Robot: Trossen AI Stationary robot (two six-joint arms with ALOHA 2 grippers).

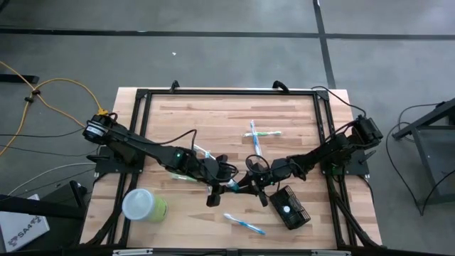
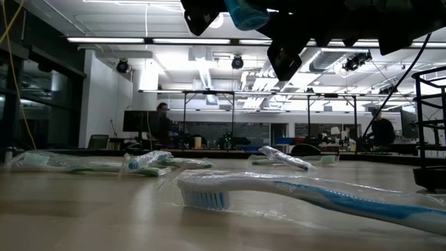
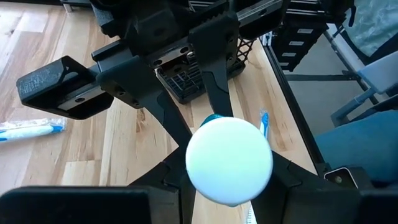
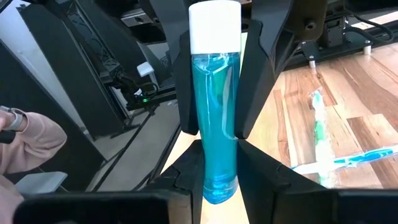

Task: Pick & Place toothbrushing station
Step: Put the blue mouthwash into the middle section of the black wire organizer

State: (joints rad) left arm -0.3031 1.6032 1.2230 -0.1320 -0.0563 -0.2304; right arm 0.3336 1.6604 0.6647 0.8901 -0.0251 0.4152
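A clear bottle of blue liquid (image 4: 214, 118) with a white cap (image 3: 229, 158) hangs above the table's middle, between my two grippers. My left gripper (image 3: 227, 186) comes from the table's left and is shut on its cap end. My right gripper (image 4: 217, 171) comes from the right and is shut on its bottom end. In the high view the two meet at the bottle (image 1: 232, 186). The toothbrushing station (image 1: 288, 208), a black wire-mesh box, rests on its base near the front right. The right gripper partly hides the station (image 3: 186, 84) in the left wrist view. My left gripper has the bottle between its two fingers (image 4: 184, 81), on the sides just below the white cap (image 4: 214, 25). The fingers come from the table's left and lie along the bottle. The bottle is lifted clear of the table. My right gripper pinches the bottle's bottom end (image 4: 217, 180) between its two fingers (image 4: 186, 168). They reach in nearly level from the table's right and lie along the bottle. The cap points away from this gripper, toward my left arm.
Several wrapped toothbrushes lie on the wood: one near the front edge (image 1: 244, 225), a crossed pair at the far middle (image 1: 257, 134), two under my left arm (image 1: 188, 176). A lime-green cup with a whitish lid (image 1: 144, 205) stands front left. A person's sleeve (image 4: 28, 149) shows beyond the table.
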